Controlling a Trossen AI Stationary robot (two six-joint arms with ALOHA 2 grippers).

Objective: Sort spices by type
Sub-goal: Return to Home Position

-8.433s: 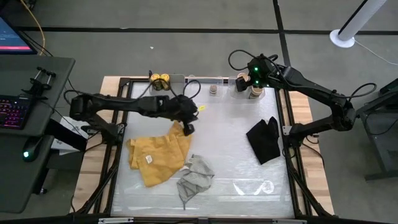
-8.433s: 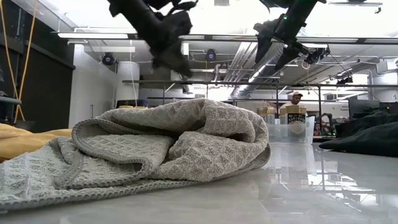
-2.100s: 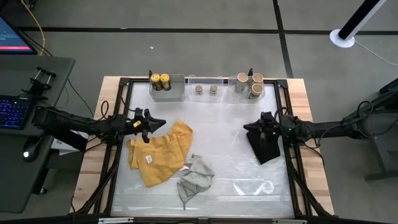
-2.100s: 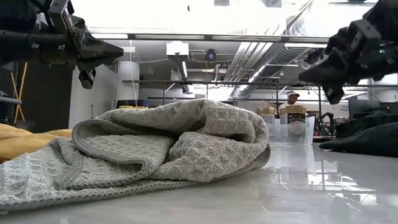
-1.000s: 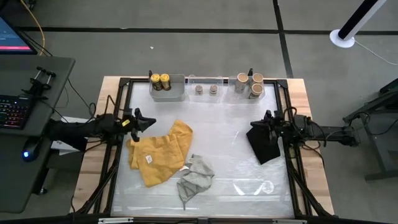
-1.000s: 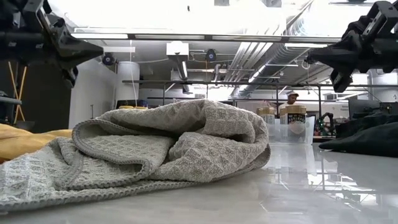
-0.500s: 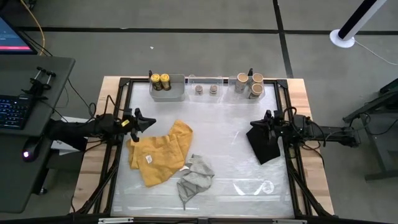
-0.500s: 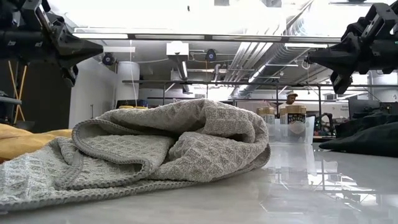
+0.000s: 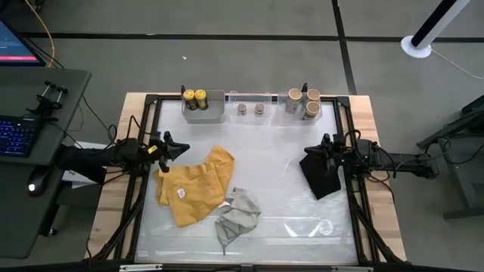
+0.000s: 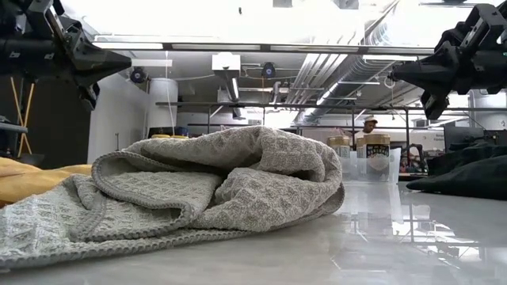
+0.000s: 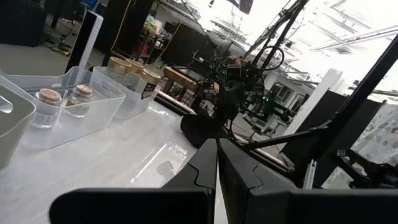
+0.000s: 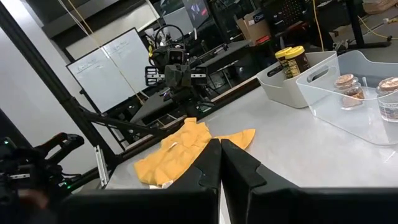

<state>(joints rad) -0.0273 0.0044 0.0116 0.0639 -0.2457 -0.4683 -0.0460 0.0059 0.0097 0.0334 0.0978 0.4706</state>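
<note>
Up along the back edge, sorted by type: gold-top jars [image 9: 195, 97], clear jars [image 9: 250, 109], tan jars [image 9: 304, 103]. Left gripper [image 9: 175, 146] and right gripper [image 9: 316, 149] parked at opposite sides, pinched shut, empty. Probably homed, job done.

Two gold-topped jars [image 9: 190, 96] at eleven o'clock, two tiny clear jars [image 9: 242, 109] at twelve, three tan jars [image 9: 294, 96] at one, upright.

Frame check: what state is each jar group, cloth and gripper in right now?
Gold-top jars: upright, in grey bin.
Tiny jars: upright, in middle clear bin.
Tan jars: upright, in right clear bin.
Yellow cloth: rumpled, lying loose.
Grey cloth: bunched up.
Black cloth: crumpled.
Left gripper: shut, empty, raised.
Right gripper: shut, empty, above black cloth's edge.
</note>
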